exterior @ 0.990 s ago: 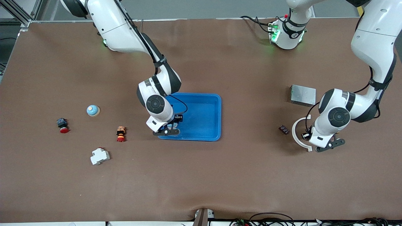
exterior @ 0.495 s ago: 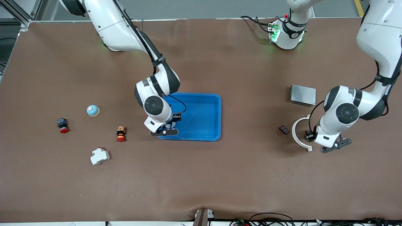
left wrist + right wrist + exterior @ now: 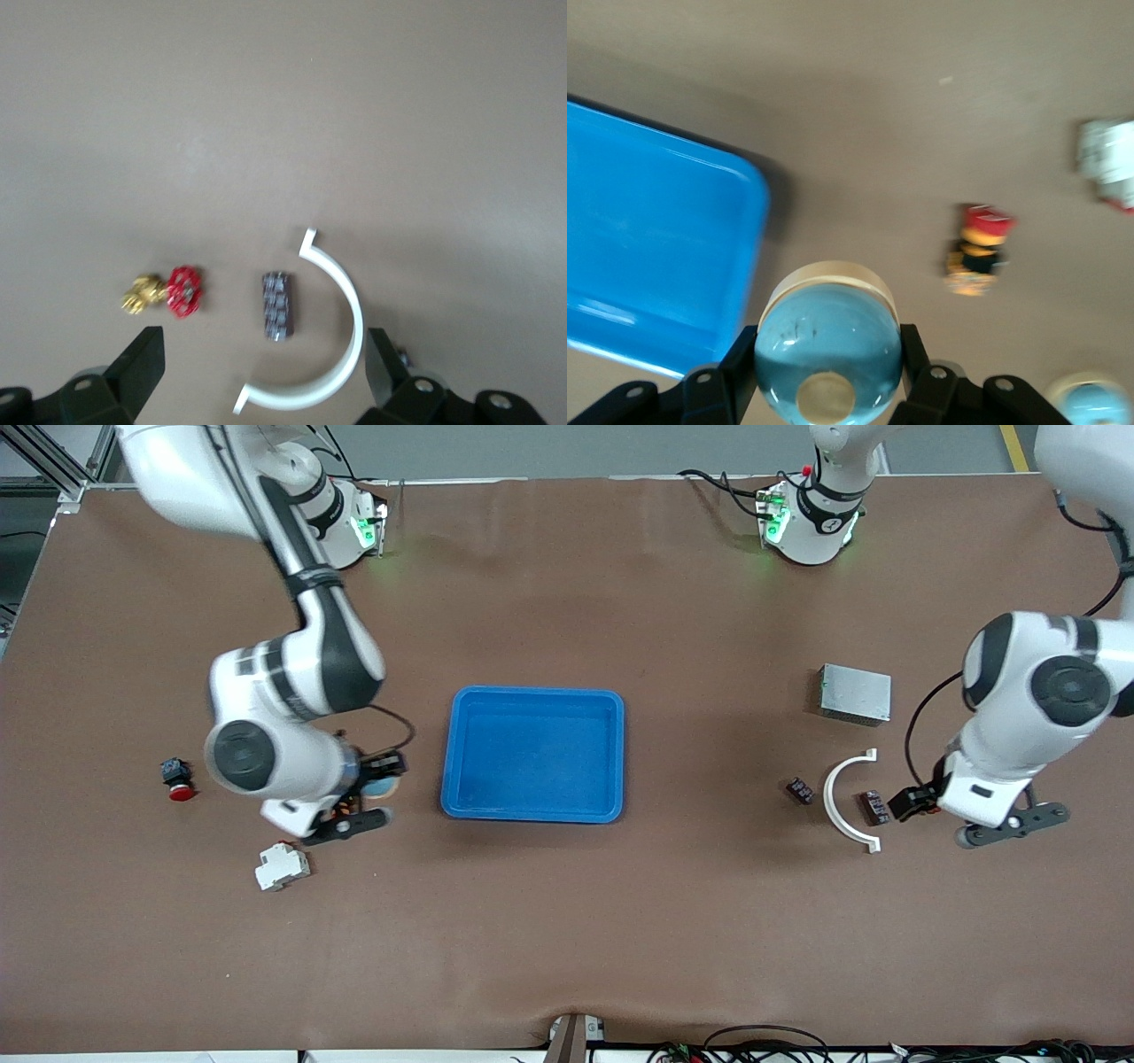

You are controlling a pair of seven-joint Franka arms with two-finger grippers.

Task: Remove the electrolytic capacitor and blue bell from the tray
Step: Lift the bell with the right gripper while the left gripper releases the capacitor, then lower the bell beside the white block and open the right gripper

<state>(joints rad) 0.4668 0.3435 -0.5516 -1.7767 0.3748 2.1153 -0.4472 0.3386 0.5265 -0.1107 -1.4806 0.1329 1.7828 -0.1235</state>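
Two grippers: right gripper (image 3: 828, 390) pinching blue bell (image 3: 828, 354) above table, tray (image 3: 532, 755) at its three o'clock, empty. Left gripper (image 3: 261, 376) spread over capacitor (image 3: 277, 305). Risk: rounded bell slipping, rolling.

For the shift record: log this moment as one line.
right end effector: shut on blue bell, over table beside tray | left end effector: open, over small dark part and white arc | tray: no parts inside
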